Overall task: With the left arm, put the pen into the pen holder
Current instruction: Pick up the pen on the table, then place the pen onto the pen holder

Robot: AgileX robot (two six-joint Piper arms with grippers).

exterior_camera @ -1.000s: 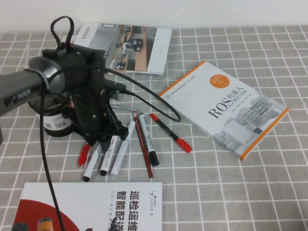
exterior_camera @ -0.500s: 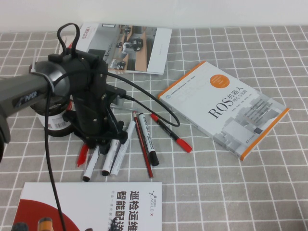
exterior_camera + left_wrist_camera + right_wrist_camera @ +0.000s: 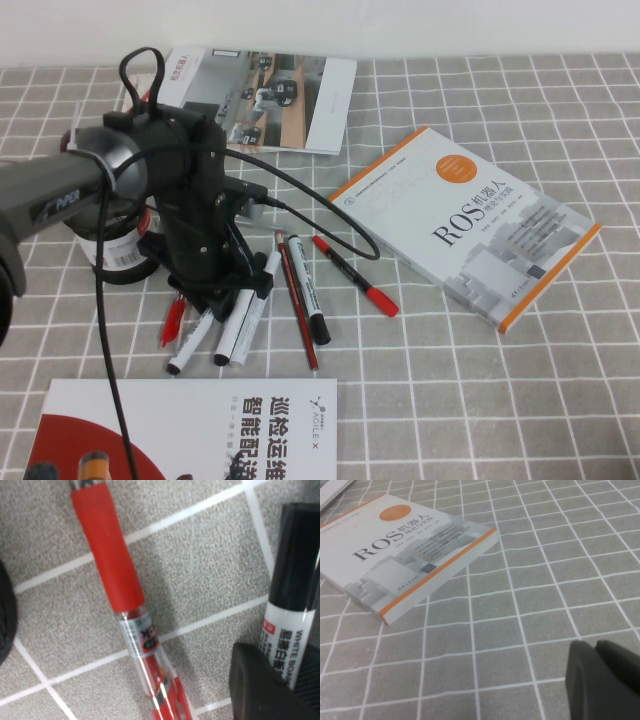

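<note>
**Left gripper down on the marker pile, grip unclear**

Down on the grey checked cloth (image 3: 480, 400), left gripper (image 3: 225, 295) sits low over a loose fan of markers and red pens. Can't tell whether it is clamped or released.

- pen (image 3: 287, 625): lying flat right under the gripper, black cap and white barrel with print. In the left wrist view, a dark part of the gripper overlaps the barrel.
- slim red pen (image 3: 112, 580): flat on the cloth just beside the pen, not touching it.
- pen holder (image 3: 118, 258): upright, near the gripper on its left, mostly hidden behind the arm; only the barcode label and some mesh show.
- ROS book (image 3: 470, 225): well apart, to the gripper's right.
- brochure (image 3: 265, 95): beyond the gripper, at the far edge.

Right gripper (image 3: 600, 680): only in its own wrist view, hanging over bare cloth with jaws pressed together, nothing between them, ROS book farther off.
</note>
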